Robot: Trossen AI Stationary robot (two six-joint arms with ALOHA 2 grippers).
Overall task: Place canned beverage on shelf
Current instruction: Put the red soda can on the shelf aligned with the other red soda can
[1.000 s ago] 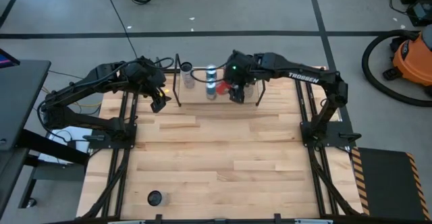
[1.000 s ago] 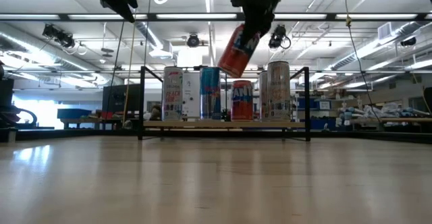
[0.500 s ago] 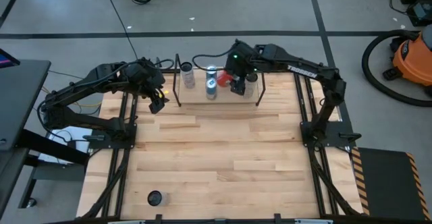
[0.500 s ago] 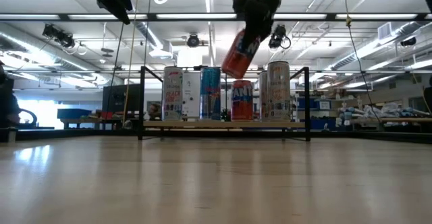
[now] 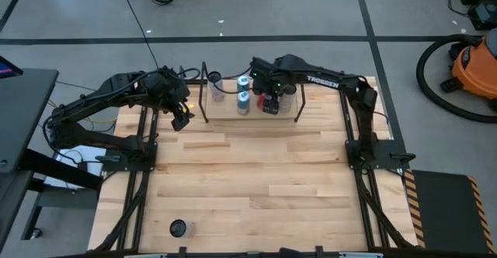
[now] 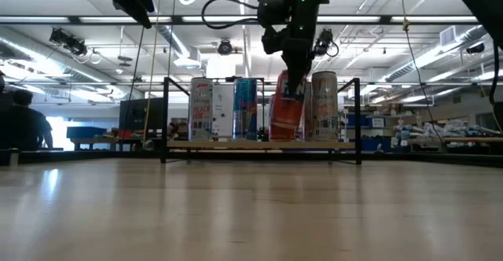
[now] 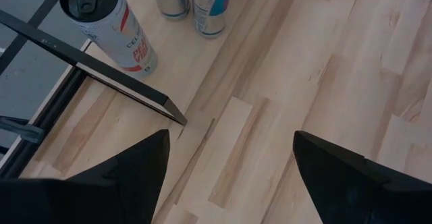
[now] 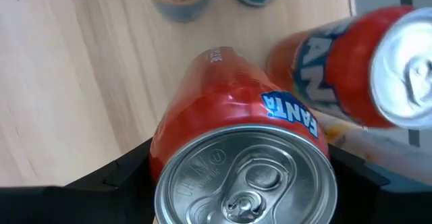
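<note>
While the right gripper keeps hold of the red can, the placement is near its end but not finished. Its jaws stand wide and are closed on the upper part of the can, as the right wrist view shows with the can top between the two fingers. In the low view the can stands close to upright among the cans on the shelf, its base at or just above the wood board; whether it bears fully on the board cannot be told. A second orange can stands just beside it, and a blue can and a white can stand farther along the board.

Remaining steps, by judgement: settle the can on the board, open the jaws, lift clear without knocking the neighbours.

The left gripper hangs above the table near the shelf's end frame, jaws apart and holding nothing.
</note>
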